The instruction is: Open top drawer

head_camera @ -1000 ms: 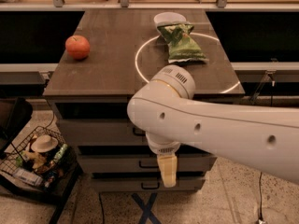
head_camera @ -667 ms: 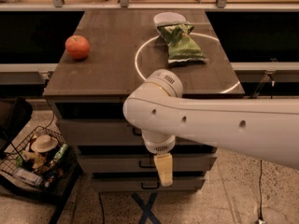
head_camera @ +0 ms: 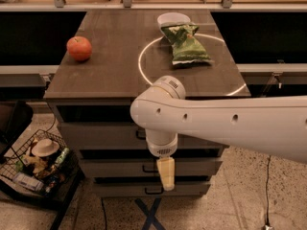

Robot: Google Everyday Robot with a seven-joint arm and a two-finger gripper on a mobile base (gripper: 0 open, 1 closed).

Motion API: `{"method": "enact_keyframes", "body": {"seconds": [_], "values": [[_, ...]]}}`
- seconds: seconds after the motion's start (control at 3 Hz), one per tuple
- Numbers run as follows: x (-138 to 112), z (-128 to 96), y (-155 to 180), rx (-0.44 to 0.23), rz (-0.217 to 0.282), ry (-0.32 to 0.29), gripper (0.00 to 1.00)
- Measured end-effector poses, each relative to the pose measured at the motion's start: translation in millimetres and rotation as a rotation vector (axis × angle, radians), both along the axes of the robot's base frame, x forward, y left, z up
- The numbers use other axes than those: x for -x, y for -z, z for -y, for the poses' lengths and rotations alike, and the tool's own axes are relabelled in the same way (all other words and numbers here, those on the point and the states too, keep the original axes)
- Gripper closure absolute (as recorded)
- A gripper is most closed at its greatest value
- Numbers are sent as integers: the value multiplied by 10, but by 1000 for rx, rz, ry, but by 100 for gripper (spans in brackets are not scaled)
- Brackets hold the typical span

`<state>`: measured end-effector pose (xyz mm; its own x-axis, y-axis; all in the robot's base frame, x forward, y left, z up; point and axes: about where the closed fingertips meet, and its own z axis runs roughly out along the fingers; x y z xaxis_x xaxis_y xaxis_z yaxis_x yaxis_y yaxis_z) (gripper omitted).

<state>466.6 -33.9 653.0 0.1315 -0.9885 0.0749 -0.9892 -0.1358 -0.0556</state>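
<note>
The grey cabinet has three drawers under a dark wooden top. The top drawer [head_camera: 98, 135] has the tallest front and looks shut; its black bar handle [head_camera: 139, 134] shows only at its left end, the rest hidden behind my arm. My gripper [head_camera: 166, 174] hangs pointing down in front of the middle drawer [head_camera: 115, 167] and the bottom drawer [head_camera: 120, 188], a little below and right of the top drawer's handle. My white arm [head_camera: 230, 123] crosses from the right and covers the upper right part of the cabinet front.
On the cabinet top lie a red apple [head_camera: 79, 48], a white bowl, and a green chip bag [head_camera: 186, 44] inside a white painted circle. A black wire basket [head_camera: 36, 164] of items stands at left. Dark shelves flank both sides.
My arm and gripper have shifted slightly to the left in front of the drawers. The drawers and the items on top have not moved.
</note>
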Motion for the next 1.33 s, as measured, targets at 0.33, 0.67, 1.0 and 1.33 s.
{"method": "enact_keyframes", "body": {"seconds": [0.33, 0.67, 1.0, 1.33], "values": [[-42, -76, 91, -59, -12, -4, 0], [-57, -231, 206, -152, -30, -11, 18], [-60, -247, 215, -161, -30, -12, 49], [-60, -247, 193, -161, -30, -12, 72]]}}
